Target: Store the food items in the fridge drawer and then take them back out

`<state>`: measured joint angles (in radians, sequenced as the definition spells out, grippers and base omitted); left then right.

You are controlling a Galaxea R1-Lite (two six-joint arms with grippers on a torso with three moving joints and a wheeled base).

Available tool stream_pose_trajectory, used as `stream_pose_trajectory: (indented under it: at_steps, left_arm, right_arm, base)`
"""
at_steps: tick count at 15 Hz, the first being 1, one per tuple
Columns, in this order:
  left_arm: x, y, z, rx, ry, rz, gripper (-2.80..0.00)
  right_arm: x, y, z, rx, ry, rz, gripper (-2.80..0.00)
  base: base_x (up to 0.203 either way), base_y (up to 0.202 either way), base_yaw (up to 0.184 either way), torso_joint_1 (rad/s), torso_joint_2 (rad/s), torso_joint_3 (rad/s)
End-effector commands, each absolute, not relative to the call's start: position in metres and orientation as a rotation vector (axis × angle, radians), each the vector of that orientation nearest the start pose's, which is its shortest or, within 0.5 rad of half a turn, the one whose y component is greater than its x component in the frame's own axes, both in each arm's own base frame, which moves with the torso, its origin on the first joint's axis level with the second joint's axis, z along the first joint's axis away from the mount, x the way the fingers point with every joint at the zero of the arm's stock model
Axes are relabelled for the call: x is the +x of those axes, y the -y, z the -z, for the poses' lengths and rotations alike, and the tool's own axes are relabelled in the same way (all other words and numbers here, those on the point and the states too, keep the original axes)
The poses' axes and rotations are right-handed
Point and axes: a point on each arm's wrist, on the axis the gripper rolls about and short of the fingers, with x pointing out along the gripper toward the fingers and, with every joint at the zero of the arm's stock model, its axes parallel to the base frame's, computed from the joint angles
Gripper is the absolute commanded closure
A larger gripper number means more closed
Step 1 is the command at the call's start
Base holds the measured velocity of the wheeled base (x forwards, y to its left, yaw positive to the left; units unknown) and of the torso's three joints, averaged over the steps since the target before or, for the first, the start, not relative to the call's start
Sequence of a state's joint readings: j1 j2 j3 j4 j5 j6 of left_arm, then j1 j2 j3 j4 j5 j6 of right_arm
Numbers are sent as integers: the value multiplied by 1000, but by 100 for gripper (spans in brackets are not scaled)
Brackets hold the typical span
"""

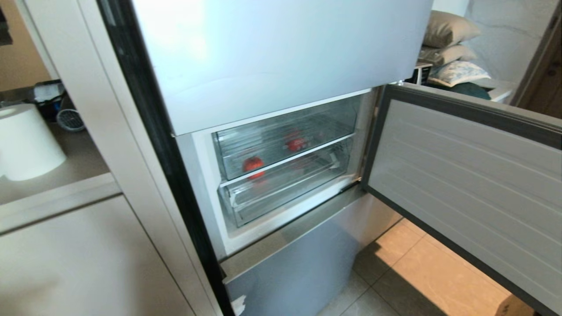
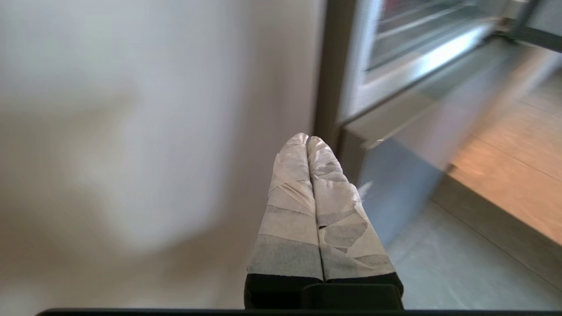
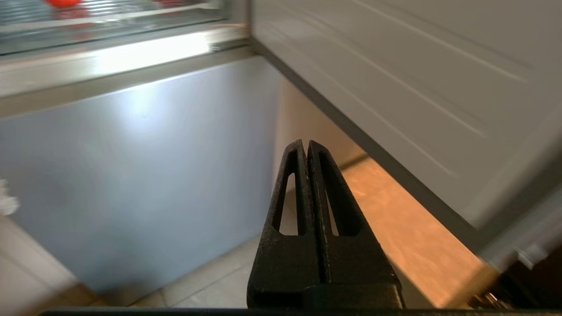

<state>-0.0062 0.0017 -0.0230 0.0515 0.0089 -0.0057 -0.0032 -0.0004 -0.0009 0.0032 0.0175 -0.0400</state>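
Two round red food items (image 1: 253, 164) (image 1: 295, 143) lie inside the upper clear fridge drawer (image 1: 325, 118), which is pushed in behind the open compartment door. A second clear drawer (image 1: 285, 184) sits just below it. Neither gripper appears in the head view. My left gripper (image 2: 308, 139), its fingers wrapped in white tape, is shut and empty, low in front of the fridge's left edge. The black right gripper (image 3: 305, 144) is shut and empty below the open door, facing the lower panel. One red item (image 3: 63, 2) shows at the edge of the right wrist view.
The compartment door (image 1: 461, 175) swings out wide to the right over the tiled floor (image 1: 408, 272). A silver-blue lower panel (image 1: 298, 263) is shut beneath the drawers. A white cabinet (image 1: 88, 254) and a counter with a white round object (image 1: 26, 140) stand on the left.
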Motion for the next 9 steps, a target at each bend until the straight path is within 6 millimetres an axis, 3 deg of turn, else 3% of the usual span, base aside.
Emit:
stream_pose_trajectory:
  at_steps: [1,9]
  left_arm:
    - [-24,0,-77,-6,-31,-3,0]
    - [-24,0,-77,-6,-32,-3,0]
  right_arm:
    - [-23,0,-76,-28,-1,-6,0]
    - [-23,0,-76,-3,0,0,0]
  base:
    - [1,-9,175,-1,-1,6]
    - [2,-7,176,2,3,1]
